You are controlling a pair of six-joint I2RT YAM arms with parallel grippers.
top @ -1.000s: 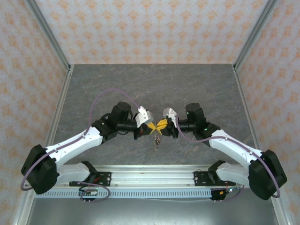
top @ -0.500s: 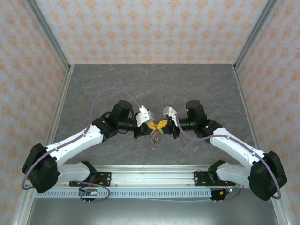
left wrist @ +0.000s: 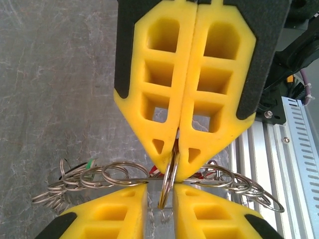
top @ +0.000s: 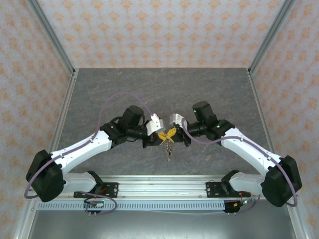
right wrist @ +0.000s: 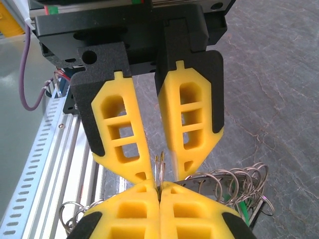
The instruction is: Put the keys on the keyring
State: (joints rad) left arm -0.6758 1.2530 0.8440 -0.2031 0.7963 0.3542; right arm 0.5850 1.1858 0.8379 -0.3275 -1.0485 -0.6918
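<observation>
The keyring [left wrist: 169, 172] is a metal split ring seen edge-on, held above the grey table. My right gripper [left wrist: 175, 168] is shut on its upper edge, as the right wrist view also shows [right wrist: 159, 185]. My left gripper [left wrist: 160, 188] stands open, its yellow fingers [left wrist: 114, 209] on either side of the ring's lower edge with a gap on both sides. Several small rings [left wrist: 99, 175] and the keys hang around it, one with a green head [left wrist: 89, 164], one with red [left wrist: 200, 174]. From above, both grippers meet tip to tip [top: 166, 135] with the bundle [top: 169, 150] dangling below.
An aluminium rail [top: 159, 188] with slotted cable duct runs along the near edge, in front of the grippers [left wrist: 294, 149]. The grey stone-look table [top: 159, 89] stretches away beyond them. Patterned walls and metal posts [top: 52, 40] enclose the sides and back.
The right gripper has shut on the ring and the left gripper has opened off it. Both wrists have shifted slightly, and the hanging bundle has swung a little to the right.
</observation>
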